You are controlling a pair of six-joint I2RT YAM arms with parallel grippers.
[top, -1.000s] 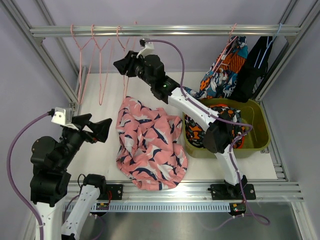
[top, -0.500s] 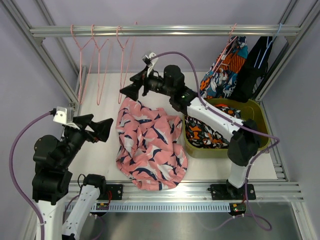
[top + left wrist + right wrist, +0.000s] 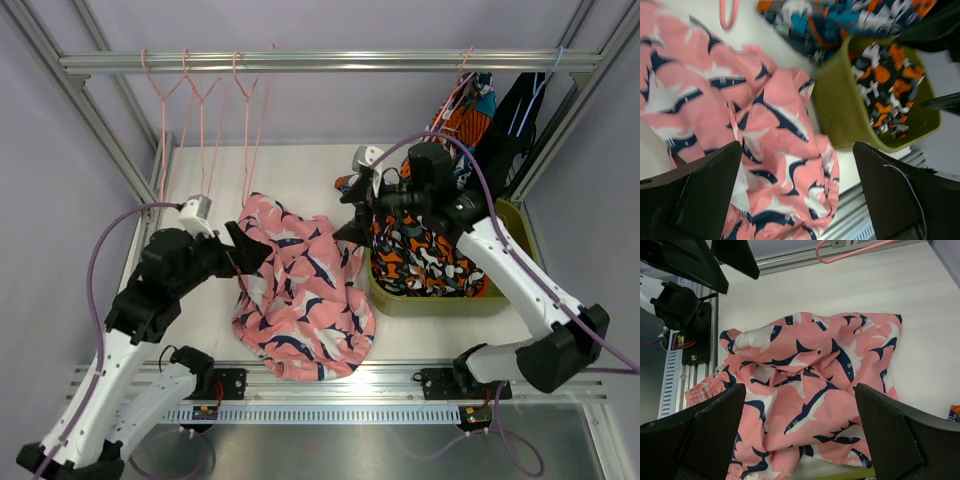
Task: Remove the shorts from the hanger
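The pink shorts [image 3: 300, 290] with navy-white print lie crumpled on the table, off any hanger. They also show in the left wrist view [image 3: 775, 130] and the right wrist view [image 3: 810, 380]. Teal-orange-navy shorts [image 3: 472, 110] and black shorts [image 3: 515, 120] hang from hangers at the rail's right end. Camouflage shorts [image 3: 420, 255] lie in the green bin [image 3: 440, 302]. Plain orange shorts are not visible. My left gripper [image 3: 250, 255] is open and empty at the pink shorts' left edge [image 3: 797, 165]. My right gripper [image 3: 350, 205] is open and empty above their right edge [image 3: 800, 405].
Several empty pink hangers [image 3: 200, 100] hang at the left of the rail [image 3: 330, 62]. The bin stands at the right, beside the pink shorts. Frame posts stand at both sides. The table's front rail [image 3: 380, 380] runs along the near edge.
My right arm has swung from the back left, near the empty hangers, to the right by the bin. My left arm has moved right to the pink shorts' edge.
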